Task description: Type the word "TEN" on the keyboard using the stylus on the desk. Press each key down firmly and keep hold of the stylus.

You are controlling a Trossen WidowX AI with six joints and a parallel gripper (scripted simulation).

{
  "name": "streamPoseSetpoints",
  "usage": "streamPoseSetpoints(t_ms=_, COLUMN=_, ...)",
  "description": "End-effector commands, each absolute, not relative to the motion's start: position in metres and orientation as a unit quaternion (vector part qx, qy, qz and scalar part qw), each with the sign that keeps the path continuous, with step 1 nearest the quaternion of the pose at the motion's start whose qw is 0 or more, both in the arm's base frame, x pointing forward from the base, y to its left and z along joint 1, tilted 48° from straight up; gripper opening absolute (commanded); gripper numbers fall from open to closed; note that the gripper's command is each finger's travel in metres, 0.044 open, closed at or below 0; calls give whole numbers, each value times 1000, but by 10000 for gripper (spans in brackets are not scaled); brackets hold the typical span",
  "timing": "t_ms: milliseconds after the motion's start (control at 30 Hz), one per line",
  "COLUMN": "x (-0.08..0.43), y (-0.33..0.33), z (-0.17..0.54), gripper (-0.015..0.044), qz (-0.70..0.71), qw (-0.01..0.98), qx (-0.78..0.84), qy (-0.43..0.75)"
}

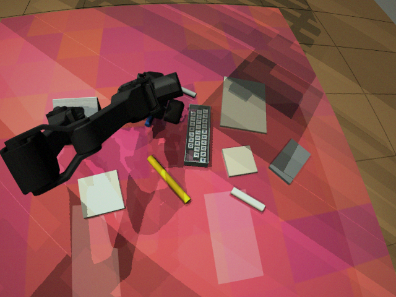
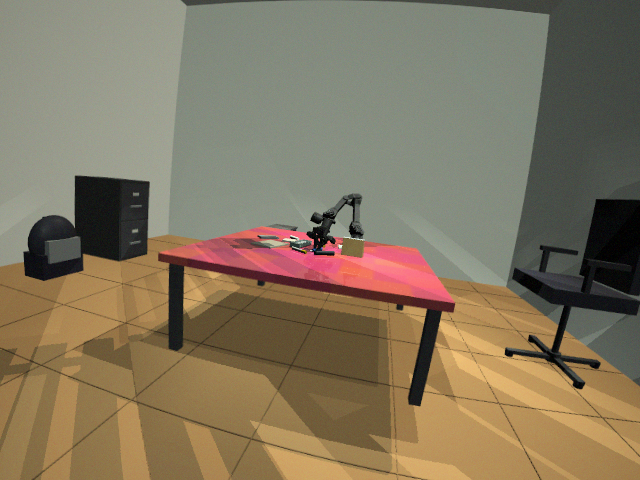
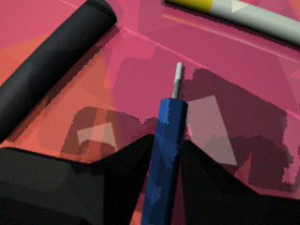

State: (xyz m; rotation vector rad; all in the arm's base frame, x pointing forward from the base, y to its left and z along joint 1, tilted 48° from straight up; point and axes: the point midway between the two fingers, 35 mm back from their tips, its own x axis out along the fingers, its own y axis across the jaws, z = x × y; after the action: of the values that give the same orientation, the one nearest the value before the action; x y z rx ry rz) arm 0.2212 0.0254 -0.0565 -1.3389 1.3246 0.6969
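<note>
The stylus (image 3: 171,117) (image 1: 148,122) has a blue barrel and a thin grey tip that points up and away in the wrist view. My gripper (image 3: 168,143) is shut on its blue barrel, with one black finger on each side. In the top view the arm hides the fingers and most of the stylus. Whether the stylus touches the table is hard to tell. The small keyboard (image 1: 197,135) lies to the right of the gripper in the top view, with its light letter keys facing up and their letters turned sideways. It is out of the wrist view.
A black cylinder (image 3: 52,66) lies left of the stylus, and a white marker with a yellow end (image 3: 253,18) lies beyond it. In the top view a yellow rod (image 1: 168,179), a white rod (image 1: 247,199), a large pale pad (image 1: 243,108) and smaller flat pads lie around the keyboard.
</note>
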Motion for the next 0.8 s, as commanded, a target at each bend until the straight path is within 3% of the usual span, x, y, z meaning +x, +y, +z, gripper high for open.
streamPoseSetpoints(t_ms=0, x=222, y=26, z=-56, gripper=0, qz=292, qw=537, qx=-563, qy=556)
streamPoseSetpoints(t_ms=567, x=218, y=62, z=-25, gripper=0, qz=296, qw=536, qx=-560, qy=558)
streamPoseSetpoints(t_ms=767, x=230, y=67, z=-20, gripper=0, qz=254, qw=582, qx=-485, qy=601)
